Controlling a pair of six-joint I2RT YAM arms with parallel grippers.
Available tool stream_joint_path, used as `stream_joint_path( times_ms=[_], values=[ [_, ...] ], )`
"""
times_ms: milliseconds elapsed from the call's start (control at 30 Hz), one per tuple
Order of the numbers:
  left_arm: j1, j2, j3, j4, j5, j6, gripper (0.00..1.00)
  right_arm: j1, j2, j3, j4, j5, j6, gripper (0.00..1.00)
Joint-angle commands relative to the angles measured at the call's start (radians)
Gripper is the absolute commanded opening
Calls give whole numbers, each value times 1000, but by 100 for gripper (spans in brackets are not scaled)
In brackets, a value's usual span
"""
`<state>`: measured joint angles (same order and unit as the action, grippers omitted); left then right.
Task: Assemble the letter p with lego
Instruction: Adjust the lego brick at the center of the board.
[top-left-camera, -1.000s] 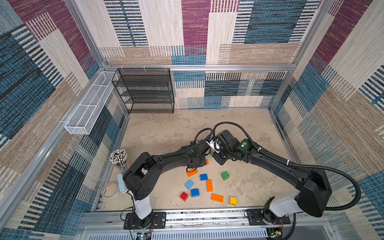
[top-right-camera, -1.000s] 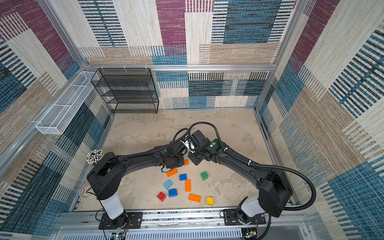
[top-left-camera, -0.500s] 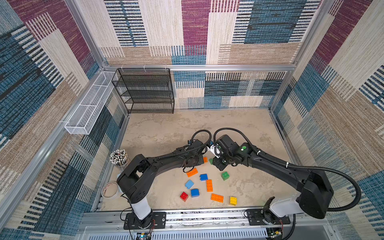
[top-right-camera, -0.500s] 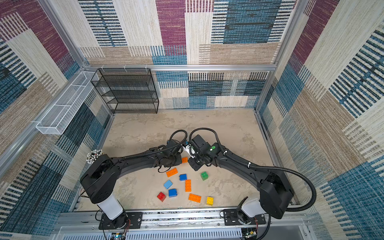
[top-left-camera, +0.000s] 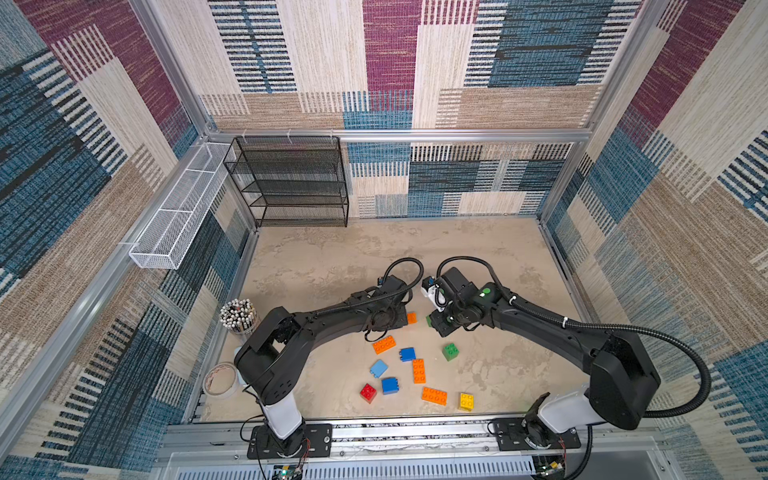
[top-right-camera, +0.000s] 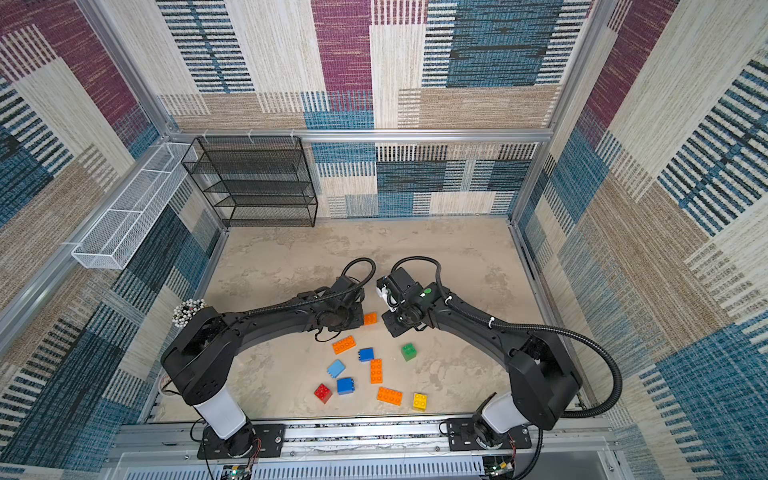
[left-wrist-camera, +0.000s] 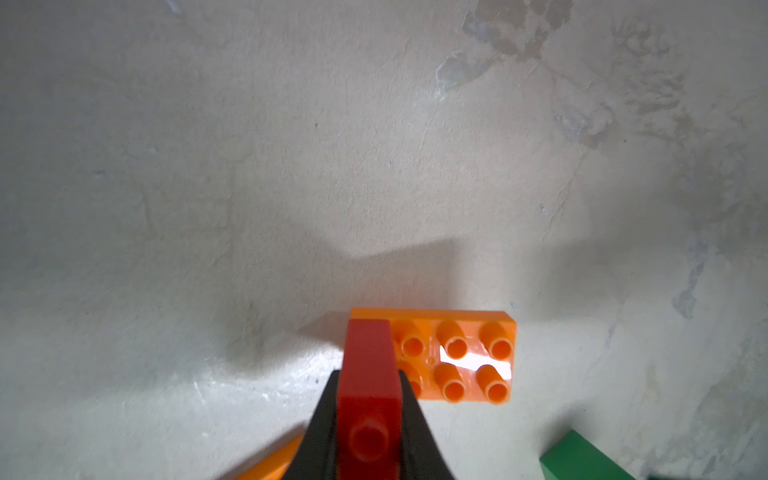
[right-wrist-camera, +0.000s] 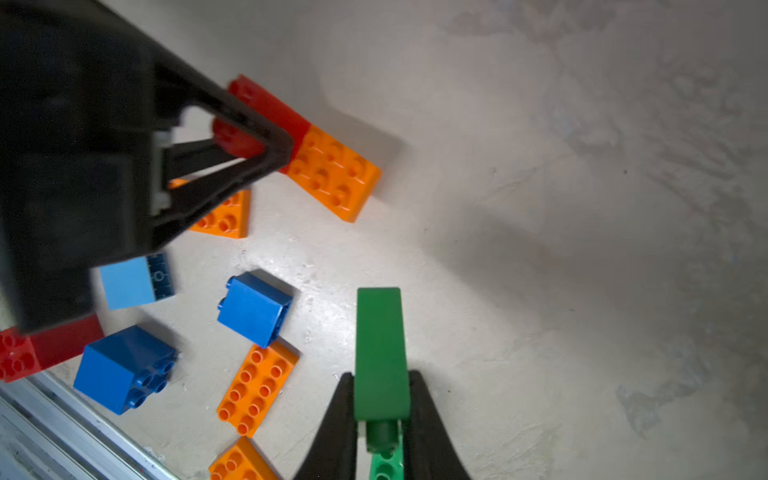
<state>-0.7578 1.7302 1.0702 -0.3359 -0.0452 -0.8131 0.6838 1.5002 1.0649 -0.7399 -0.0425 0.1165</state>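
My left gripper (left-wrist-camera: 369, 376) is shut on a red lego brick (left-wrist-camera: 368, 353), which covers one end of a long orange brick (left-wrist-camera: 457, 357) lying on the table. From the right wrist view the same red brick (right-wrist-camera: 270, 110) meets the orange brick (right-wrist-camera: 332, 172). I cannot tell whether it is pressed on. My right gripper (right-wrist-camera: 380, 376) is shut on a green brick (right-wrist-camera: 380, 332), well above the table and right of the orange brick (top-left-camera: 411, 318). Both grippers face each other mid-table in both top views.
Loose bricks lie toward the front: orange (top-left-camera: 383, 345), blue (top-left-camera: 407, 354), orange (top-left-camera: 419, 370), green (top-left-camera: 450, 351), light blue (top-left-camera: 378, 368), red (top-left-camera: 368, 392), yellow (top-left-camera: 466, 401). A black wire shelf (top-left-camera: 291, 183) stands at the back left. A pen cup (top-left-camera: 239, 316) and tape roll (top-left-camera: 220, 380) sit at the left edge.
My right gripper has come down and a little toward the front with the green brick. The left gripper has shifted slightly near the orange brick, still holding the red one.
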Motion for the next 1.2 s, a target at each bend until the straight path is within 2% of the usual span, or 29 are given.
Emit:
stream_joint_path(
  times_ms=[0,200,433,633,900,1033,1167],
  values=[
    [-5,-20,-11,-58,-4,44,9,-11,42,24,-36,17,102,0],
    [-45,-5,9,-147,-54,27,9,-16,78,16,-100,-12,179,0],
    [-85,42,45,-139,-58,0,10,-18,77,16,-199,-56,238,0],
    [-106,60,49,-93,-30,-6,23,-18,72,67,-290,-77,270,0],
    [-113,-1,10,-40,-13,17,42,-20,87,116,-350,-74,308,0],
    [-107,-57,-33,26,18,27,47,-19,97,112,-339,-92,318,0],
    [-63,-145,-124,135,56,27,48,-15,141,153,-335,-100,322,0]
  ],
)
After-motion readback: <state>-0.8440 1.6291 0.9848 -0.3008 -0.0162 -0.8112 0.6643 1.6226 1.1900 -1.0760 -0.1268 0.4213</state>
